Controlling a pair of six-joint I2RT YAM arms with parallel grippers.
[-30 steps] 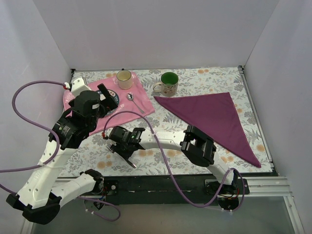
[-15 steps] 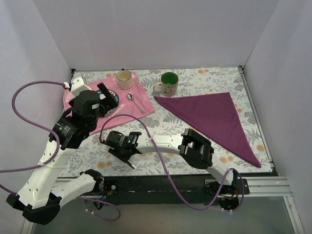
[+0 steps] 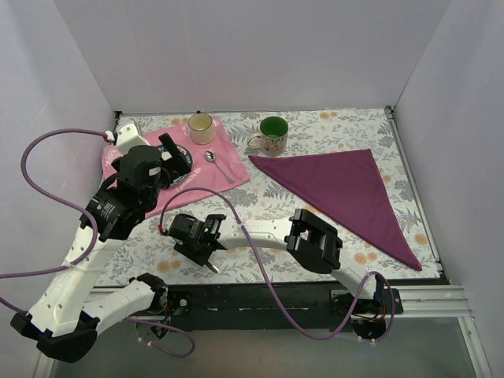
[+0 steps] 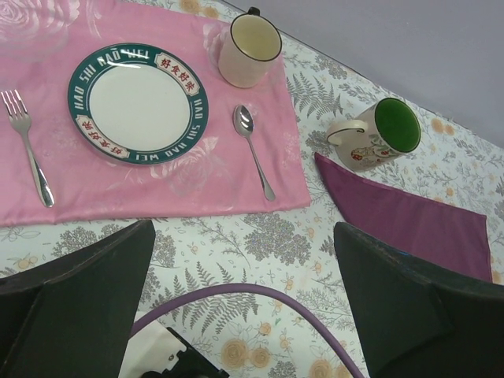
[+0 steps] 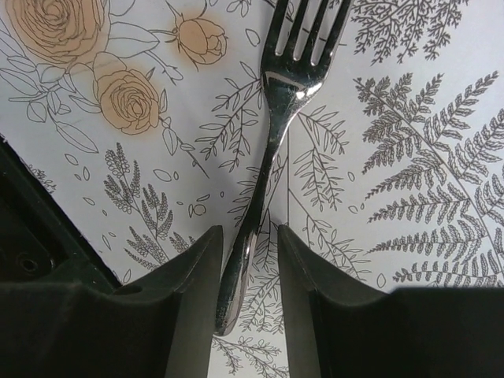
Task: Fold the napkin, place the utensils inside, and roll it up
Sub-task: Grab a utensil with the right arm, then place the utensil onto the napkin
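The dark purple napkin point(image 3: 342, 189) lies folded into a triangle at the right; its corner shows in the left wrist view point(image 4: 409, 224). A silver fork point(image 5: 283, 87) lies on the floral tablecloth. My right gripper point(image 5: 248, 236) is down over its handle, jaws a narrow gap apart with the handle between them, free on the right side. From above, the right gripper point(image 3: 191, 241) covers most of this fork point(image 3: 213, 267). A spoon point(image 4: 252, 150) and a second fork point(image 4: 27, 146) lie on the pink mat. My left gripper point(image 4: 242, 236) is wide open, empty, held high.
A green-rimmed plate point(image 4: 138, 102) sits on the pink mat point(image 4: 181, 189), with a cream mug point(image 4: 248, 51) at its far edge. A green-lined mug point(image 4: 378, 134) stands near the napkin's corner. A purple cable point(image 4: 260, 295) loops below the left gripper. White walls enclose the table.
My right gripper has shifted a little to the left and settled lower over the fork. The left arm has barely moved.
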